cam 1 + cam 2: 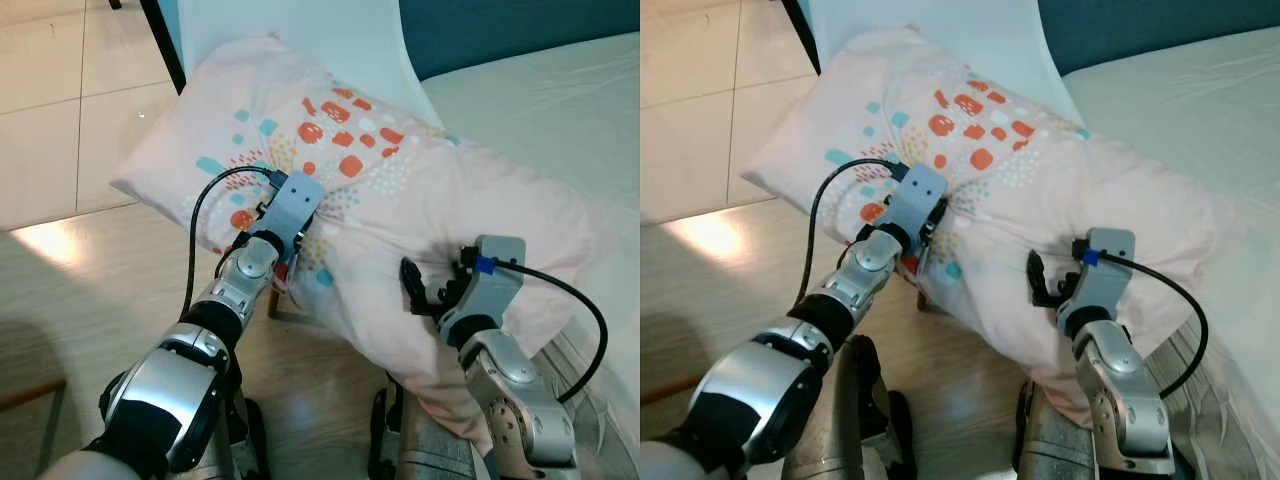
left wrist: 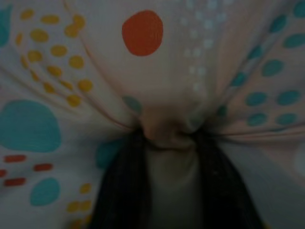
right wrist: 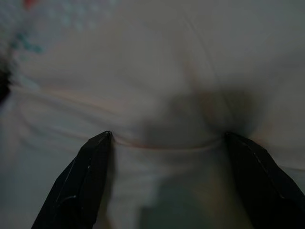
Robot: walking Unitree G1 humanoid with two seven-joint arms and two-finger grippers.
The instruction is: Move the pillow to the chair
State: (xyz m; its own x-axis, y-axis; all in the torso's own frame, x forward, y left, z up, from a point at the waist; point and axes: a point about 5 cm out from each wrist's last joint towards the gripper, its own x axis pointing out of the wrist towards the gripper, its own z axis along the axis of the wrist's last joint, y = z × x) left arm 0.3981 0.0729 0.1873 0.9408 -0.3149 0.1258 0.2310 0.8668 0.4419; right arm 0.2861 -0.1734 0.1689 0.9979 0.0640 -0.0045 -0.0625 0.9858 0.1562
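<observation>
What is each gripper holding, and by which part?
Left gripper pinches a fold of the pillow on its patterned middle; right gripper is open, pressed against its plain side.

A white chair [image 1: 330, 40] stands on the pale tiled floor [image 1: 50, 110], its seat carrying the far end of a pink patterned pillow [image 1: 400, 190] whose near end hangs out past the seat edge. Just beside it, on the right, is a bed [image 1: 540, 110] under a pale sheet, with the pillow's right end against its edge
</observation>
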